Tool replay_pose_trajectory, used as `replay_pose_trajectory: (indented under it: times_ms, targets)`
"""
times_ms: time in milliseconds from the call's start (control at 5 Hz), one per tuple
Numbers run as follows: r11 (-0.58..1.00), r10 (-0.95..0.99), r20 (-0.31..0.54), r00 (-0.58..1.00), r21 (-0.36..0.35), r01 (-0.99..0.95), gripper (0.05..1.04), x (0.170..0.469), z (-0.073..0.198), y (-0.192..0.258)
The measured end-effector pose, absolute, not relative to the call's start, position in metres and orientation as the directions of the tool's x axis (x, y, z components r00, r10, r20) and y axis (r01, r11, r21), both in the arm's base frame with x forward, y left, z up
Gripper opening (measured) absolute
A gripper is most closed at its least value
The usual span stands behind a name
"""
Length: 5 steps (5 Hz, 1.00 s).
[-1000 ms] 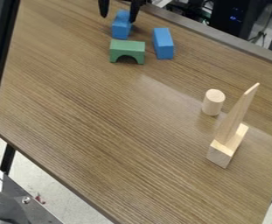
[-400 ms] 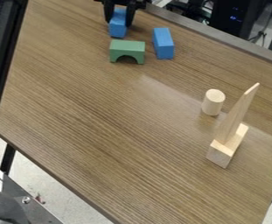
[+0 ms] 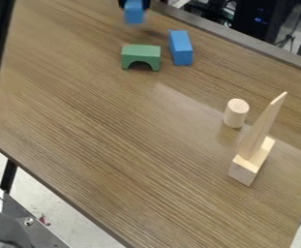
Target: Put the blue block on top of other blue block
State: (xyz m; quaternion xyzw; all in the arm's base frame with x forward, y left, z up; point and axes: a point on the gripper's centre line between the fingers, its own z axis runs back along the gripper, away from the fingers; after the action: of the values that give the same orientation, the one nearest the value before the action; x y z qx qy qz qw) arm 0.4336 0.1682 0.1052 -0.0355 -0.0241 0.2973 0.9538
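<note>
Pinched in the black gripper (image 3: 134, 5), at the top edge of the view, a blue block (image 3: 134, 14) is held with its lower part exposed. Nearest, at the right, a pale wooden block (image 3: 244, 173) is topped by a tall, pointed wooden piece (image 3: 259, 130). Just behind them a pale wooden cylinder (image 3: 236, 114) is stood upright. Farther back a green arch block (image 3: 140, 55) is rested on the brown tabletop (image 3: 113, 145) (its cut-out turned toward the near side). Behind and right of it, the other blue block (image 3: 181, 47) is laid, apart from the held one.
</note>
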Motion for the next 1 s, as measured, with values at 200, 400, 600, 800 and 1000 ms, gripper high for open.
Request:
replay_pose_trajectory:
  times_ms: [200,400,600,800,1000]
  targets:
    - [0.796,0.603,0.018,0.798,-0.086,-0.600,0.564,0.421,0.118,0.154]
    - [0.779,0.627,0.036,0.778,-0.026,-0.627,0.564,0.408,0.112,0.135]
    - [0.770,0.637,0.052,0.769,0.009,-0.638,0.564,0.408,0.103,0.103]
    - [0.745,0.666,0.052,0.744,0.008,-0.667,0.564,0.408,0.100,0.099]
    - [0.731,0.682,0.046,0.730,0.003,-0.682,0.564,0.411,0.097,0.096]
